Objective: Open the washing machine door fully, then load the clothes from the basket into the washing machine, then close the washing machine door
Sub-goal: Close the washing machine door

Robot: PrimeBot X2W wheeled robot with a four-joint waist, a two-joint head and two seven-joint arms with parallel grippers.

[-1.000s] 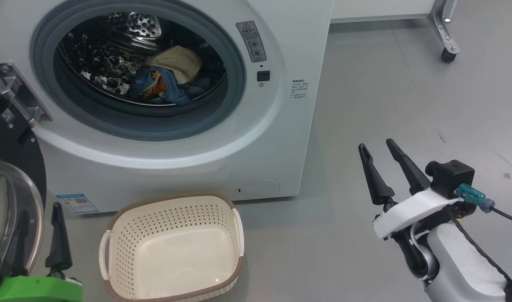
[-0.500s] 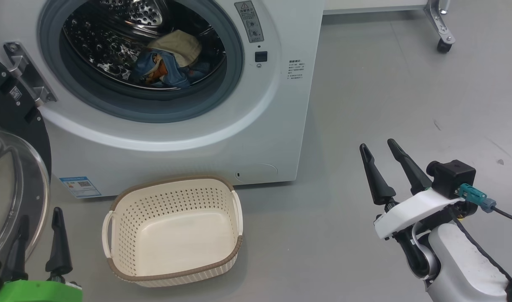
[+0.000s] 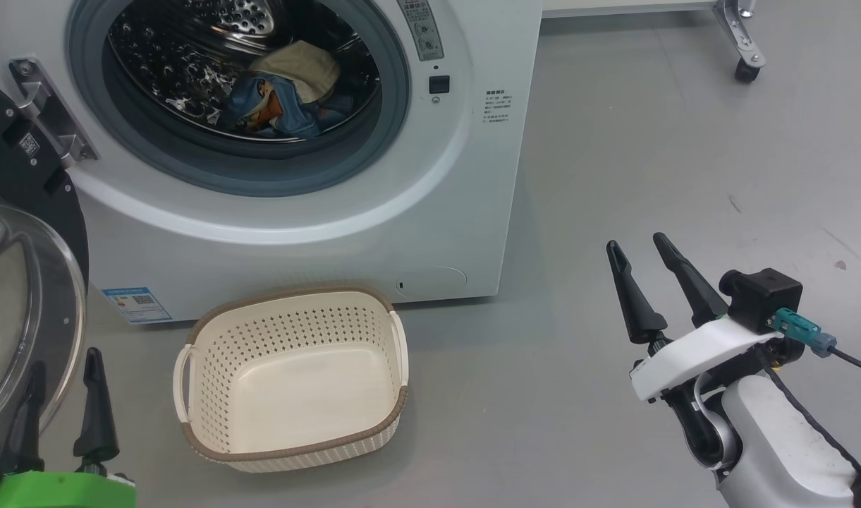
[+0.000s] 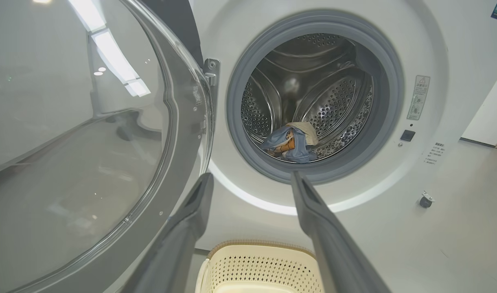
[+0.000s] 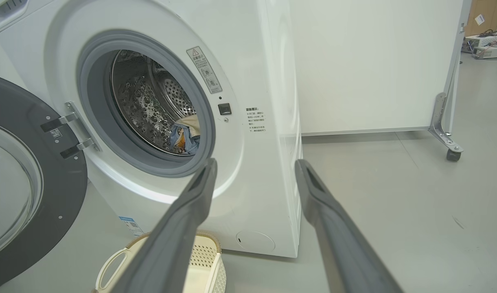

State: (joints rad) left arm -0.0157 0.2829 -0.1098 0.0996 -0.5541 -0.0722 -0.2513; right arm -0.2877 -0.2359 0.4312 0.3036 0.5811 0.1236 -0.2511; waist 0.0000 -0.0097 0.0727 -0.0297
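The white washing machine [image 3: 430, 212] stands with its door [image 3: 21, 296] swung wide to the left, black rim and glass bowl showing. Inside the steel drum lie the clothes [image 3: 282, 106], light blue with orange print and a cream piece; they also show as clothes [image 4: 291, 140] and clothes [image 5: 185, 136]. The cream basket [image 3: 292, 377] sits on the floor before the machine, with nothing in it. My left gripper [image 3: 60, 370] stands open at the lower left beside the door's glass. Over bare floor at the right, my right gripper [image 3: 638, 243] is open and holds nothing.
Grey floor [image 3: 649, 141] spreads to the right of the machine. A metal leg with a caster [image 3: 744, 67] of a white panel stands at the back right. The blue label sticker [image 3: 135, 303] is on the machine's lower left front.
I have rolled back a little, so the machine and basket have slid in the picture: the machine now sits higher in frame and the basket shows whole. Both grippers stay open and nothing else has moved.
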